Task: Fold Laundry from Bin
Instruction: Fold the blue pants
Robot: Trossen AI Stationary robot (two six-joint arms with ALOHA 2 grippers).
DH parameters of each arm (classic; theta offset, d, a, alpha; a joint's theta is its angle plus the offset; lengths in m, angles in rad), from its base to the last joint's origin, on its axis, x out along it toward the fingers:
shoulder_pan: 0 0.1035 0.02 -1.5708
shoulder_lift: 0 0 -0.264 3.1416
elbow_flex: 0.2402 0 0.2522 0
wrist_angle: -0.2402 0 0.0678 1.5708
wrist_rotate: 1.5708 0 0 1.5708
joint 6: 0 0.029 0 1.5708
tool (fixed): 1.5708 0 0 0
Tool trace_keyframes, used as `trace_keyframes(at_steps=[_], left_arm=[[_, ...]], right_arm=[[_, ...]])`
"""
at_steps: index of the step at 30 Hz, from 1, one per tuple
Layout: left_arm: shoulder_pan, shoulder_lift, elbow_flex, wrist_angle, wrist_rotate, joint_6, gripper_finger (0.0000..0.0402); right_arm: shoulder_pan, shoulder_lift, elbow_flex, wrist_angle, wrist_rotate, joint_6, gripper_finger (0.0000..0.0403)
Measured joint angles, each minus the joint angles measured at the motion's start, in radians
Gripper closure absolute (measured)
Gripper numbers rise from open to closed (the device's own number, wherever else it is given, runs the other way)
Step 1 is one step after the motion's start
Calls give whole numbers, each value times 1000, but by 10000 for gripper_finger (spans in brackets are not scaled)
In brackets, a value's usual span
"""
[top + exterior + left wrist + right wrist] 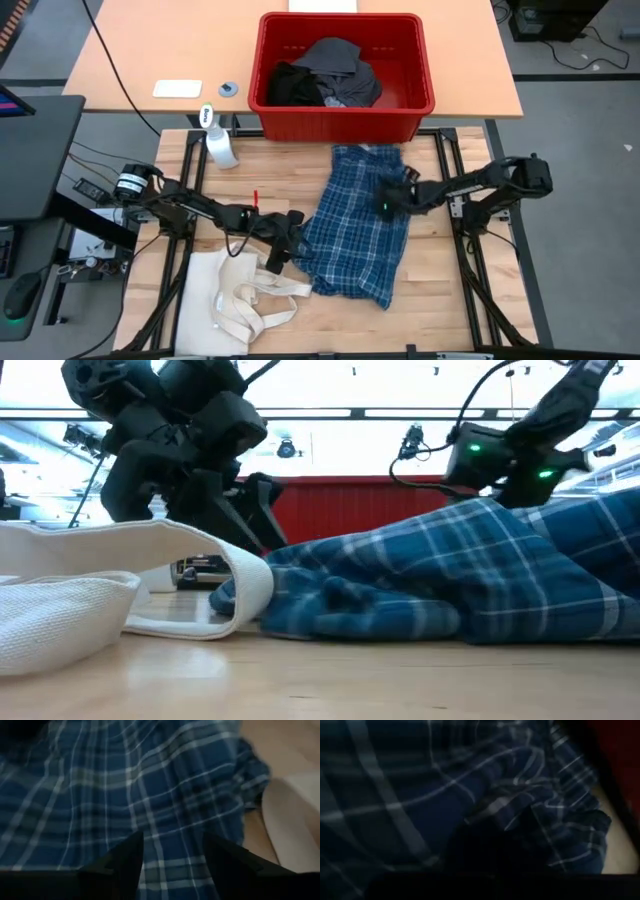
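A blue plaid shirt point(355, 225) lies crumpled on the wooden table, in front of the red bin point(345, 122). The bin holds black and dark grey laundry point(325, 75). My right gripper point(388, 203) is over the shirt's upper right part and is shut on its cloth. My left gripper point(283, 243) stands open at the shirt's left edge. In the left wrist view its fingers point(131, 862) are apart with plaid cloth point(150, 795) showing beyond them. My right gripper pinches a bunched fold of the plaid shirt point(515, 802) between its shut fingers, slanting down from the table's right side. In the low view the cloth rises to a peak point(490, 510) under the gripper. The rest of the shirt lies slack on the table.
A cream canvas tote bag point(235, 300) with long handles lies at the near left, close to my left gripper. A white spray bottle point(220, 148) stands at the far left of the table. Bare wood shows along the near edge and near right.
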Motion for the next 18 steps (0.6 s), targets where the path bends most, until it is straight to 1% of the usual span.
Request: trace_keyframes(at_steps=[3, 5, 7, 10, 14, 16, 18], left_arm=[[0, -1, 0, 38, 0, -4, 192], [-5, -3, 0, 53, -1, -15, 192], [-15, -4, 0, 47, 0, -18, 192], [-38, -9, 0, 16, 0, -19, 192], [-72, -10, 0, -1, 0, -52, 192], [-95, -10, 0, -9, -1, -74, 192], [-126, -10, 0, -18, 0, -99, 192]], right_arm=[[-106, 0, 5, 181, -63, -177, 391], [-153, 0, 36, 213, -56, -230, 391], [-172, -3, 75, 198, -18, -252, 391], [-150, -20, 123, 145, 18, -269, 391], [-63, -78, 175, 32, 37, -230, 391], [-11, -111, 201, -83, 49, -181, 391], [38, -147, 232, -233, 57, -91, 390]])
